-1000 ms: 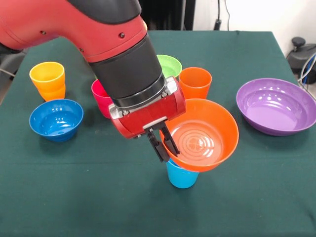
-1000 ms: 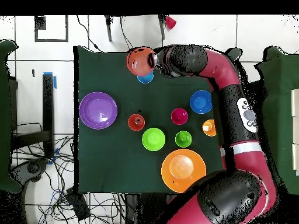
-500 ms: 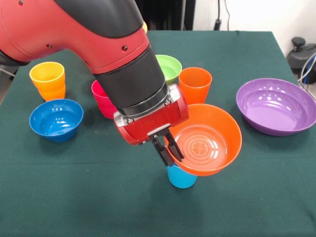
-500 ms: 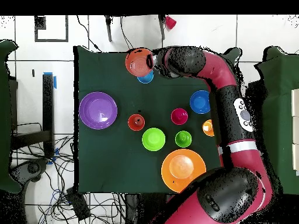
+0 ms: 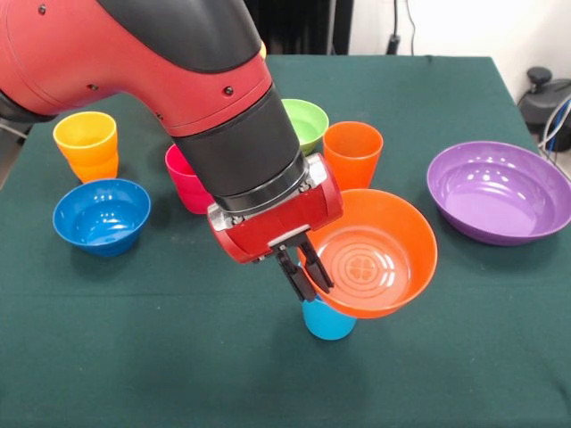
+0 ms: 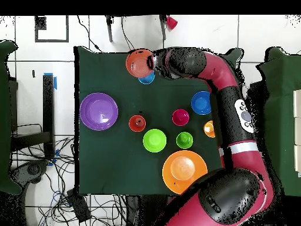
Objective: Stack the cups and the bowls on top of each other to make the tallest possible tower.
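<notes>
- gripper point(image 5: 305, 270) fingers pinched on the near-left rim of the orange bowl point(image 5: 375, 254)
- bowl tilted, held above the light blue cup point(image 5: 327, 319), which stands on the desk point(image 5: 178, 357)
- whether bowl touches cup: can't tell

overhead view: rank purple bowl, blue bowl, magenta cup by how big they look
1. purple bowl, clearly the widest.
2. blue bowl.
3. magenta cup, smallest, though it is not much narrower than the blue bowl.

green tablecloth point(image 5: 178, 374), floor cables point(image 6: 88, 203)
</notes>
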Tool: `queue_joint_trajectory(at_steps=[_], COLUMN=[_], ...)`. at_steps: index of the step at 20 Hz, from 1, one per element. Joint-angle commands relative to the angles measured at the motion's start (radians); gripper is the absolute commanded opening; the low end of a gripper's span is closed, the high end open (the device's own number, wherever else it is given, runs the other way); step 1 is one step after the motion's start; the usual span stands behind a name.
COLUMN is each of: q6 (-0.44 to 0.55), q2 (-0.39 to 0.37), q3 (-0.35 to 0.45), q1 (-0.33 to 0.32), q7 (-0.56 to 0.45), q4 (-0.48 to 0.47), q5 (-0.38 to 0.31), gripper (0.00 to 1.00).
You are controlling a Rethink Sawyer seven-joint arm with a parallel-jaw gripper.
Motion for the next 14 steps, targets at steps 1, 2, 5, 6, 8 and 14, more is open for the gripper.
queue_joint_trajectory(at_steps=[1, 2, 5, 6, 8, 14], q6=[0.013, 0.029, 0.09, 0.093, 0.106, 0.112], q2=[-0.03, -0.034, -0.042, -0.042, -0.04, -0.02], q3=[-0.025, -0.032, -0.054, -0.053, -0.055, -0.045], q1=[0.03, 0.034, 0.042, 0.04, 0.042, 0.041], q7=[-0.214, -0.215, -0.216, -0.216, -0.22, -0.25], q4=[-0.007, -0.012, -0.026, -0.023, -0.032, -0.064], q5=[-0.069, -0.072, -0.076, -0.074, -0.074, -0.075], gripper=[0.0, 0.0, 0.0, 0.0, 0.0, 0.0])
